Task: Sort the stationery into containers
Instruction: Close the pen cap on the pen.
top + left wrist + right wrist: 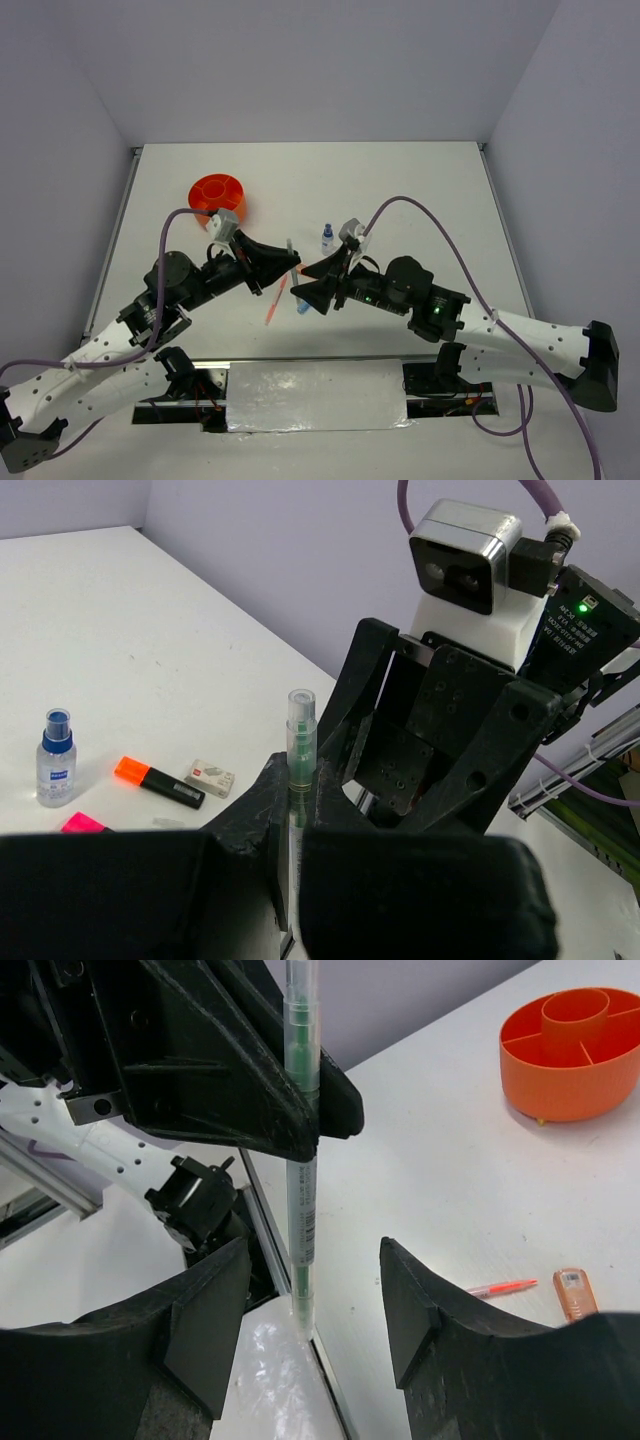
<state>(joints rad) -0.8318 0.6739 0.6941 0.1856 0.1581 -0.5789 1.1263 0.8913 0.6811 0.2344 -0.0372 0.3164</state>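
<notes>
My left gripper [292,262] is shut on a clear pen with a green core [300,742] and holds it above the table. In the right wrist view the pen [302,1160] hangs upright from the left gripper [240,1080]. My right gripper [312,280] is open and faces the left one; the pen's lower end sits between its fingers [205,1305] without touching them. The orange divided cup [217,192] stands at the back left and also shows in the right wrist view [572,1055]. A blue-capped bottle [55,760], an orange-tipped highlighter [160,783], a white eraser [210,777] and a pink tip [85,823] lie on the table.
A thin orange pen [276,300] lies below the grippers and also shows in the right wrist view [500,1287], beside a small orange item [573,1293]. The bottle [327,238] stands just behind the grippers. The table's near edge with its metal rail [265,1230] is right below.
</notes>
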